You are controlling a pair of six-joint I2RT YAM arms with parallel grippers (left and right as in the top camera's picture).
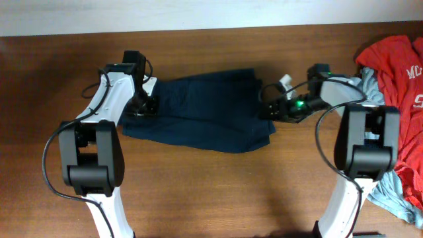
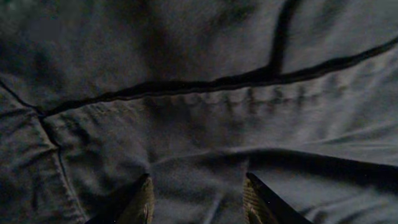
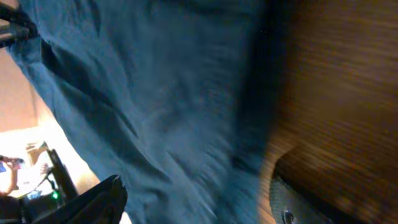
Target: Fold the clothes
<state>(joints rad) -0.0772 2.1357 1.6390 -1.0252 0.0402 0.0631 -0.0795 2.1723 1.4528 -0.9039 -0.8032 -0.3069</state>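
Garment: the dark navy garment [image 1: 205, 112] lay spread across the middle of the table [image 1: 211, 192], its near edge rumpled. The left wrist view showed a seam and an overlapping layer, so it was probably already doubled once.
Left gripper: the left gripper [image 1: 147, 104] sat low at the garment's left edge. Its fingers [image 2: 142, 200] were apart with a ridge of cloth between them. Whether they pinched that ridge or only rested on it could not be told.
Right gripper: the right gripper [image 1: 269, 109] was at the garment's right edge, its fingers [image 3: 102, 196] spread wide and holding nothing. Cloth lay below one side and bare wood below the other.
Reason for placement: one arm at each end suited a wide, limp cloth, which would likely skew if drawn from one side alone.
Pile: a red tee [image 1: 396, 59] and a grey-blue garment [image 1: 396, 192] lay heaped at the table's right end, apart from the navy one. They probably waited there to keep the folding space free.
Step in hand: likely between folds, with the right side unheld.
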